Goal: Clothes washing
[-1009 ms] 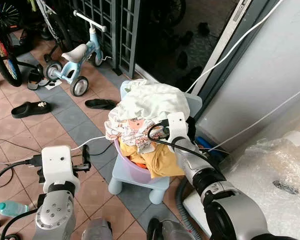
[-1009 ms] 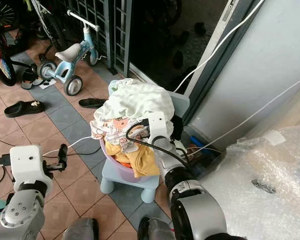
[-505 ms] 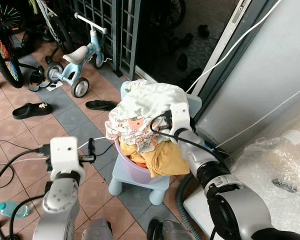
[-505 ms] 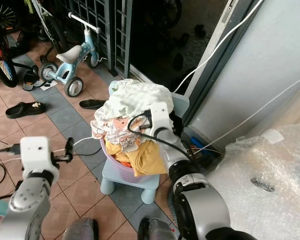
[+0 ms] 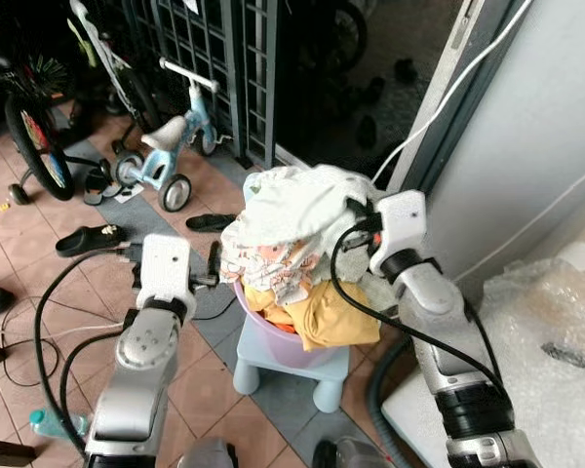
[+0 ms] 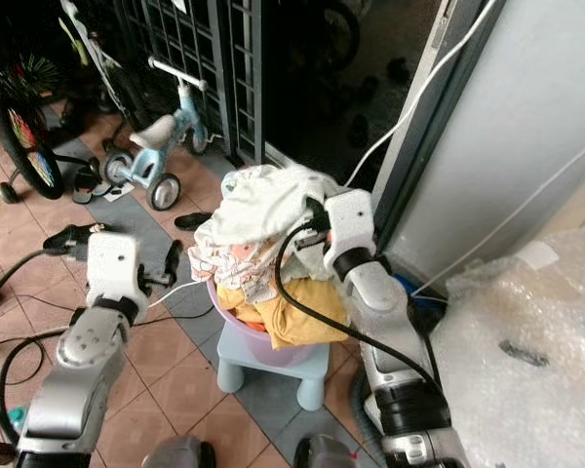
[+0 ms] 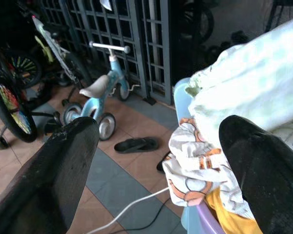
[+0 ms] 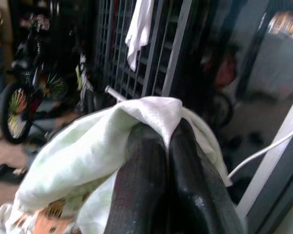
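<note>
A purple basin (image 5: 271, 338) heaped with clothes stands on a light-blue stool (image 5: 278, 368). On top lies a pale green cloth (image 5: 294, 203), over an orange-printed garment (image 5: 273, 268) and a yellow one (image 5: 336, 317). My right gripper (image 5: 357, 216) is at the pile's top right edge. In the right wrist view its fingers (image 8: 141, 161) are shut, with a fold of the pale green cloth (image 8: 83, 156) pinched between the tips. My left gripper (image 5: 213, 263) hovers just left of the basin, open, with nothing between its fingers (image 7: 53, 170).
A blue balance bike (image 5: 175, 156), a bicycle wheel (image 5: 39, 146), black sandals (image 5: 88, 237) and loose cables lie on the tiled floor to the left. A metal gate (image 5: 224, 58) stands behind. Something wrapped in bubble wrap (image 5: 556, 331) sits close on the right. A bottle (image 5: 49, 421) lies near my feet.
The camera has shifted. My right gripper has climbed from the pile's side to its top and closed on the pale green cloth. My left gripper has come closer to the basin.
</note>
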`<state>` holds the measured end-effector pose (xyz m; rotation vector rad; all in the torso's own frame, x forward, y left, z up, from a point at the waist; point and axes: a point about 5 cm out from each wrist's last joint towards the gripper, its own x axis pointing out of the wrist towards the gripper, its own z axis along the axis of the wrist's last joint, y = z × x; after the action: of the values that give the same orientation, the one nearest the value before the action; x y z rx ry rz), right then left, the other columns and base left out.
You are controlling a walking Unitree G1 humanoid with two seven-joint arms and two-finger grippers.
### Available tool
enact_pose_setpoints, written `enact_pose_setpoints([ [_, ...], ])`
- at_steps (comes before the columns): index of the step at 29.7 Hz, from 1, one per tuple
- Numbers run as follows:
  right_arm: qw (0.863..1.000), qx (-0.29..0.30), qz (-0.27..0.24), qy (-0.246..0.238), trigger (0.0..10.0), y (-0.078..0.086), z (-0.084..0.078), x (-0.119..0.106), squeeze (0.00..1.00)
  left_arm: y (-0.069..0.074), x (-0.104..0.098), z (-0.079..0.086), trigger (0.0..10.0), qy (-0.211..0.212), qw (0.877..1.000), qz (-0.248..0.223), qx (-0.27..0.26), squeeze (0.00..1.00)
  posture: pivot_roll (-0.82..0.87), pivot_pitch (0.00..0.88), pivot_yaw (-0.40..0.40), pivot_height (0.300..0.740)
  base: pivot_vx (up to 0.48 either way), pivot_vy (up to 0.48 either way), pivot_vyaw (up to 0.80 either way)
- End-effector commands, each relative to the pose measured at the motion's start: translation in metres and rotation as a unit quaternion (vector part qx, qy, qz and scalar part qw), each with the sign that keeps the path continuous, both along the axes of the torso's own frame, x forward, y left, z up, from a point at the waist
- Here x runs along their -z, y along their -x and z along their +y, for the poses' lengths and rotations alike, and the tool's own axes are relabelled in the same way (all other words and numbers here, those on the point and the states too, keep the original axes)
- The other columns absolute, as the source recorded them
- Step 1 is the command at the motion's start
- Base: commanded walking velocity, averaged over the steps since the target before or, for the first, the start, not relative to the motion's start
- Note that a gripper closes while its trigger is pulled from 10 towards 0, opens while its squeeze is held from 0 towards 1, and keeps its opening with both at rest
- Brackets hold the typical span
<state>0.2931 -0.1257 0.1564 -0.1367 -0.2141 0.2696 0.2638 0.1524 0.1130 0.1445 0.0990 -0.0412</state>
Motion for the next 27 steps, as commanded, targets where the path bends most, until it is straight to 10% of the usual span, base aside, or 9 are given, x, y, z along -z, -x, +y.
enact_pose_setpoints([
  [1, 0.999, 0.034, -0.014, 0.004, 0.0, 0.004, -0.006, -0.005, 0.0, -0.004, -0.002, 0.001, 10.0, -0.004, 1.0, -0.009, -0.005, 0.0, 0.02, 0.0, 0.001, 0.74, 0.0, 0.0, 0.0],
  [5, 0.998, 0.061, -0.005, -0.022, 0.0, 0.008, -0.007, -0.005, 0.0, -0.009, -0.002, 0.0, 10.0, 0.002, 1.0, -0.02, -0.006, 0.0, 0.0, 0.0, 0.005, 0.74, 0.0, 0.0, 0.0],
  [8, 0.999, 0.048, -0.005, -0.009, 2.5, 0.009, -0.003, -0.007, 0.0, -0.01, 0.0, -0.001, 10.0, 0.006, 1.0, -0.021, -0.006, 0.0, 0.0, 0.0, -0.002, 0.74, 0.0, 0.0, 0.0],
  [10, 0.999, 0.053, 0.0, -0.011, 0.0, 0.011, -0.006, -0.005, 0.0, -0.009, 0.004, 0.001, 10.0, 0.012, 1.0, -0.018, -0.013, 0.0, -0.01, 0.0, -0.005, 0.74, 0.0, 0.0, 0.0],
  [24, 0.998, 0.067, 0.015, -0.008, 0.2, 0.014, -0.011, -0.003, 0.0, -0.012, 0.009, -0.003, 10.0, 0.017, 1.0, -0.02, -0.01, 0.0, -0.03, 0.0, -0.003, 0.74, 0.0, -0.202, 0.0],
  [25, 0.997, 0.069, 0.015, -0.007, 3.5, 0.014, -0.012, -0.003, 0.0, -0.012, 0.009, -0.004, 10.0, 0.017, 1.0, -0.019, -0.01, 0.0, -0.03, 0.0, -0.002, 0.74, 0.0, -0.259, 0.0],
  [27, 0.997, 0.07, 0.016, -0.005, 3.5, 0.014, -0.012, -0.003, 0.0, -0.012, 0.01, -0.004, 10.0, 0.018, 1.0, -0.019, -0.01, 0.0, -0.03, 0.0, -0.002, 0.74, 0.0, -0.259, 0.0],
])
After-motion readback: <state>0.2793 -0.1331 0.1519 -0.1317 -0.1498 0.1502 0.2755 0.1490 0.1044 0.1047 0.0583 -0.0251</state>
